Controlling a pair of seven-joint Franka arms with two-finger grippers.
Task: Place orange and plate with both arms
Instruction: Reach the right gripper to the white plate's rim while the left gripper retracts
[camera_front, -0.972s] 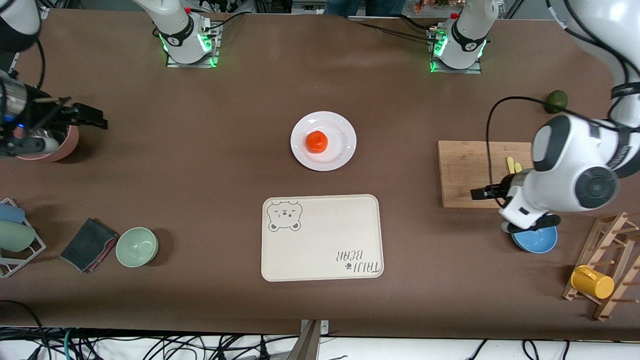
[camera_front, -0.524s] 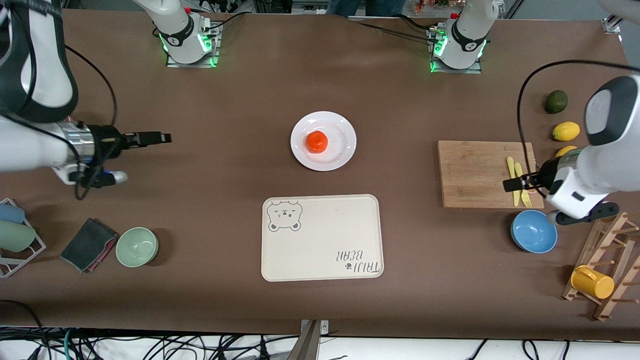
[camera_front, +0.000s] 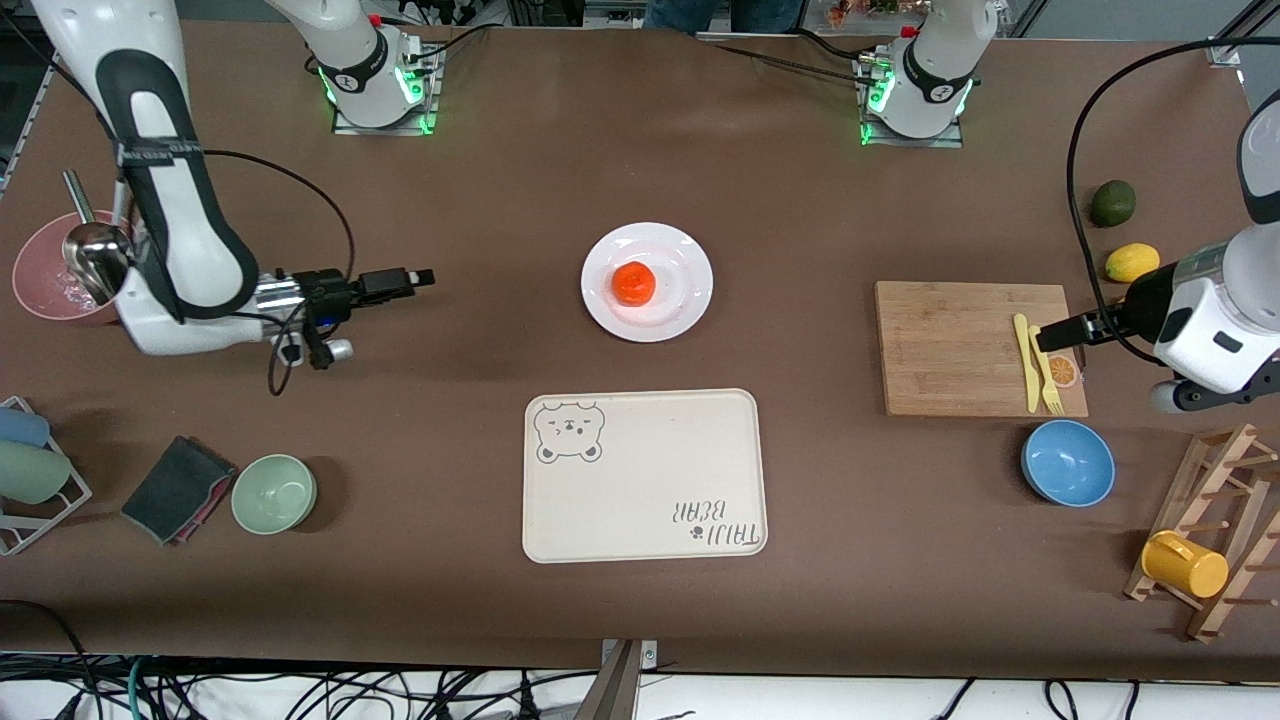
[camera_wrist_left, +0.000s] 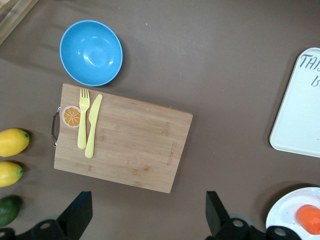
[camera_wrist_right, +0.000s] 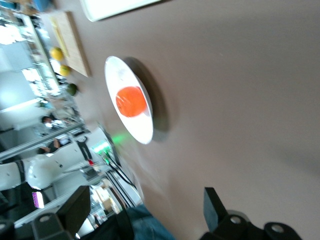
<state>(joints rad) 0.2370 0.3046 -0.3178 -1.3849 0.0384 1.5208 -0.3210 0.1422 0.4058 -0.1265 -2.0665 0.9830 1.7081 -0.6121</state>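
The orange (camera_front: 633, 283) sits on the white plate (camera_front: 680, 300) at the table's middle. My right gripper (camera_front: 425, 275) is open and empty over bare table, between the plate and the right arm's end, pointing at the plate. The right wrist view shows the orange (camera_wrist_right: 131, 101) on the plate (camera_wrist_right: 142, 129) ahead of that gripper (camera_wrist_right: 145, 215). My left gripper (camera_front: 1042, 340) is open and empty over the cutting board's end by the yellow cutlery. In the left wrist view that gripper (camera_wrist_left: 145, 220) frames bare table, with the orange (camera_wrist_left: 310, 218) and plate (camera_wrist_left: 285, 212) at the edge.
A cream bear tray (camera_front: 640, 475) lies nearer the camera than the plate. A cutting board (camera_front: 950, 345) with yellow fork and knife, a blue bowl (camera_front: 1067, 476), a lemon (camera_front: 1132, 262) and a mug rack (camera_front: 1200, 530) are at the left arm's end. A green bowl (camera_front: 274, 493) and pink bowl (camera_front: 45, 285) are at the right arm's end.
My right gripper has swung from beside the pink bowl toward the plate. My left gripper has drawn back across the cutting board toward the left arm's end, uncovering the blue bowl.
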